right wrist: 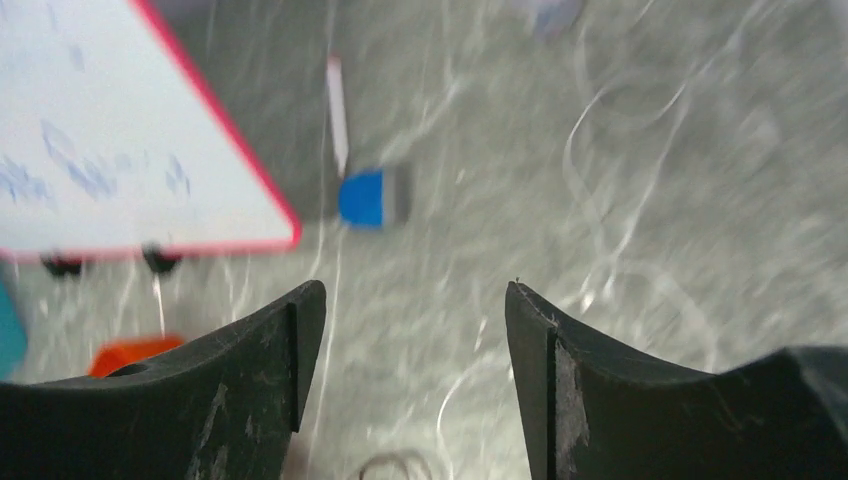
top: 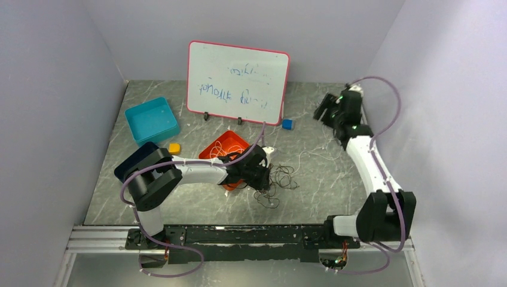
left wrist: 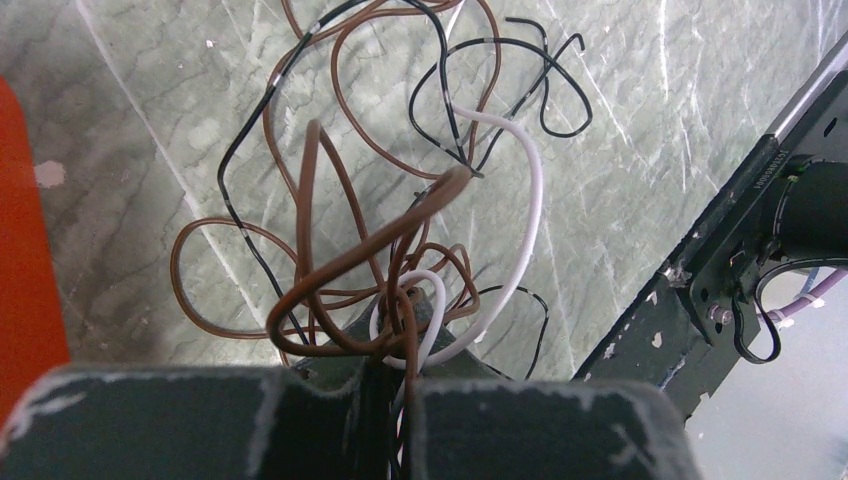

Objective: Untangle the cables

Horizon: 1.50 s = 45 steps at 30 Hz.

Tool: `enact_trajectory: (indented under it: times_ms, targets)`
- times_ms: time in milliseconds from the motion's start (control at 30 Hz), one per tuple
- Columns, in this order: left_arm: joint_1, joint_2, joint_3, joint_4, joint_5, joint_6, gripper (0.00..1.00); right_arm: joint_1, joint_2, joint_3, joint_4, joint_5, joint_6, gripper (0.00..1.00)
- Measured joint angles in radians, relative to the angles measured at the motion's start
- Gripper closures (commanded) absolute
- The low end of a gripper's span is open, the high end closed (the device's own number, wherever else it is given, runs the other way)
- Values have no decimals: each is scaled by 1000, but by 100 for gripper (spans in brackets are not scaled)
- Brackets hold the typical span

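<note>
Left gripper (left wrist: 385, 372): fingers together, clamped on brown and white strands of the cables (left wrist: 400, 210). Black strands loop through the same knot. The knot sits mid-table (top: 197, 206), toward the near edge, just beside the orange tray (top: 210, 150).

Right gripper (right wrist: 412, 330): fingers apart, nothing between them. It is raised near the far right corner, well apart from the knot.

What looks like one thin pale wire (top: 315, 155) lies on its own to the right of the knot. A few pale loops seem to lie in the orange tray.

Judgement: early to middle. Maybe a strand or two are separated, but the main brown, black and white clump is not yet pulled apart. Remaining: tease each strand out and lay it separately.
</note>
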Motion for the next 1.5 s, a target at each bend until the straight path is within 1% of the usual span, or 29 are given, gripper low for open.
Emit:
enact_trajectory:
  times_ms: [67, 133, 300, 567, 800, 900, 1100, 1333, 1433, 1500]
  targets:
    - [0, 1, 0, 0, 0, 0, 93, 91, -58, -102, -7, 4, 21, 30]
    - [0, 2, 0, 0, 0, 0, 93, 156, -105, -192, -28, 16, 45, 30]
    - [0, 8, 0, 0, 0, 0, 93, 251, -177, -358, -70, 45, 95, 31]
    - [0, 15, 0, 0, 1, 0, 93, 279, -202, -537, -50, 21, 155, 35]
    - [0, 20, 0, 0, 1, 0, 93, 282, -180, -624, 85, -36, 196, 36]
    - [0, 21, 0, 0, 1, 0, 93, 282, -167, -651, 146, -46, 220, 38]
    - [0, 21, 0, 0, 1, 0, 93, 282, -152, -713, 261, -45, 270, 48]
    - [0, 21, 0, 0, 1, 5, 93, 282, -129, -755, 385, -45, 296, 63]
    - [0, 21, 1, 0, 1, 5, 93, 282, -102, -774, 452, -48, 298, 72]
    - [0, 21, 1, 0, 1, 6, 93, 282, -79, -780, 500, -53, 298, 83]
